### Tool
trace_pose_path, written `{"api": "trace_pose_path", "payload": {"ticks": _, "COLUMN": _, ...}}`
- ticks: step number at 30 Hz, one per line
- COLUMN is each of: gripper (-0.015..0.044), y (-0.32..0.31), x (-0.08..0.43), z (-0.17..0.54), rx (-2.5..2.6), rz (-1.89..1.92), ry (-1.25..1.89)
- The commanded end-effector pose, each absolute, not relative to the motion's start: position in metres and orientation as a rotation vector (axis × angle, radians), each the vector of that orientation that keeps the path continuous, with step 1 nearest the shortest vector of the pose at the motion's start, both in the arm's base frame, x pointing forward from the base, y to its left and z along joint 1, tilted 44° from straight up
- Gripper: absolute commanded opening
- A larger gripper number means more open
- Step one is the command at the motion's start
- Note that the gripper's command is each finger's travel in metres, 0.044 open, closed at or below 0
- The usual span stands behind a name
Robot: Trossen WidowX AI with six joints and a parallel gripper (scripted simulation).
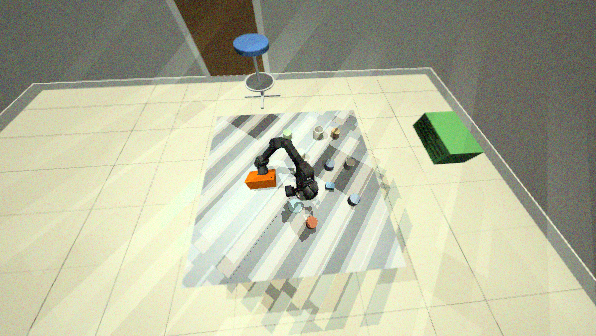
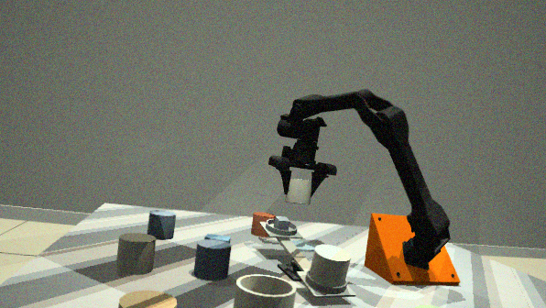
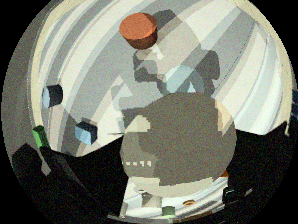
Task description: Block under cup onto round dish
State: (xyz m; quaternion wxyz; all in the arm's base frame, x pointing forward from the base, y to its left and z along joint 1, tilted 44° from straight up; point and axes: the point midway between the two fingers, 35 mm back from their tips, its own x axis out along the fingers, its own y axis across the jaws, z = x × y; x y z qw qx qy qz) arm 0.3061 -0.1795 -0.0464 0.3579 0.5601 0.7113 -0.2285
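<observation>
My gripper (image 2: 300, 183) is shut on a pale grey cup (image 2: 300, 189) (image 3: 180, 145), held upside down high above the mat. The balance (image 2: 291, 252) is tilted, its far end raised. A small blue-grey block (image 2: 281, 223) shows uncovered inside the ring on that raised end, below the held cup. The other cup (image 2: 331, 265) stands upside down on the lowered near end. The round pale blue dish (image 1: 295, 205) (image 2: 306, 246) (image 3: 183, 78) lies on the mat beyond the balance; in the wrist view the held cup's edge partly covers it. Whether the cup hangs over the dish I cannot tell exactly.
A red cylinder (image 1: 312, 222) (image 2: 262, 224) (image 3: 138, 30) stands beyond the dish. A dark blue cylinder (image 2: 212, 260), a grey cylinder (image 2: 136, 253), a blue block (image 1: 330, 186) (image 3: 86, 132) and an open beige cup (image 1: 318, 133) (image 2: 266, 295) stand about. The arm's orange base (image 1: 261, 180) (image 2: 389, 257) is nearby.
</observation>
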Motion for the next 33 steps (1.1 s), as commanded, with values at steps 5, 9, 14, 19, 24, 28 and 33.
{"api": "trace_pose_path", "payload": {"ticks": 5, "gripper": 0.0000, "y": -0.214, "x": 0.220, "z": -0.117, "rx": 1.427, "rz": -0.578, "ry": 1.871}}
{"api": "trace_pose_path", "payload": {"ticks": 9, "gripper": 0.0000, "y": -0.218, "x": 0.177, "z": -0.146, "rx": 1.421, "rz": -0.558, "ry": 1.889}}
{"api": "trace_pose_path", "payload": {"ticks": 14, "gripper": 0.0000, "y": -0.218, "x": 0.169, "z": -0.150, "rx": 1.420, "rz": -0.554, "ry": 1.892}}
{"api": "trace_pose_path", "payload": {"ticks": 19, "gripper": 0.0000, "y": -0.215, "x": 0.169, "z": -0.154, "rx": 1.420, "rz": -0.554, "ry": 1.892}}
{"api": "trace_pose_path", "payload": {"ticks": 24, "gripper": 0.0000, "y": -0.201, "x": 0.165, "z": -0.170, "rx": 1.420, "rz": -0.553, "ry": 1.892}}
{"api": "trace_pose_path", "payload": {"ticks": 28, "gripper": 0.0000, "y": -0.192, "x": 0.163, "z": -0.180, "rx": 1.421, "rz": -0.553, "ry": 1.892}}
{"api": "trace_pose_path", "payload": {"ticks": 33, "gripper": 0.0000, "y": -0.191, "x": 0.163, "z": -0.181, "rx": 1.421, "rz": -0.553, "ry": 1.892}}
